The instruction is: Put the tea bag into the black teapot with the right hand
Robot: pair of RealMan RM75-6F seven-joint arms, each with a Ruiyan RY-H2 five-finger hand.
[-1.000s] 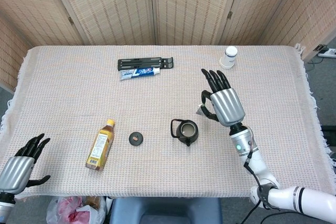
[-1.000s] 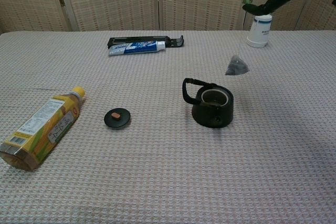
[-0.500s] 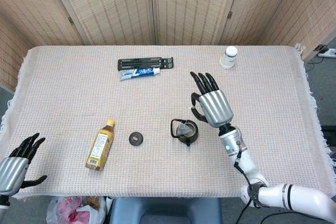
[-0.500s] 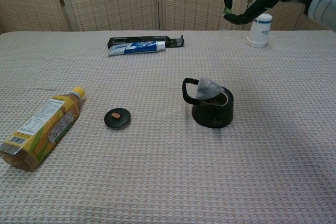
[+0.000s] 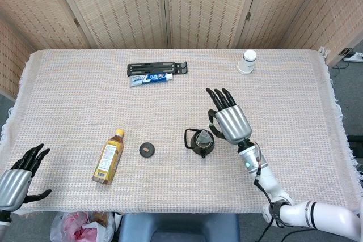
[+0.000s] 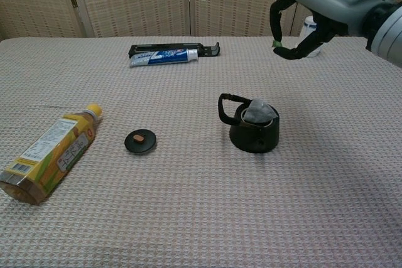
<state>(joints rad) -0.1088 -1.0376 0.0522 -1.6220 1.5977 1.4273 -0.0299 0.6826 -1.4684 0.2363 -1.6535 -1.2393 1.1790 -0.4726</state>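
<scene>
The black teapot stands open near the table's middle, handle to its left. The grey tea bag sits in the pot's mouth, its top poking above the rim. It hangs on a thin string from a small green tag, pinched between thumb and a finger of my right hand, which hovers above and right of the pot with its other fingers spread. My left hand rests open off the table's near-left corner, holding nothing.
The pot's round black lid lies left of the pot. A yellow drink bottle lies on its side further left. A toothpaste tube and a black stand sit at the back, a white cup at the back right.
My right hand moved left and down toward the pot. The tea bag swung from the air right of the pot into its mouth. The left hand stayed put.
</scene>
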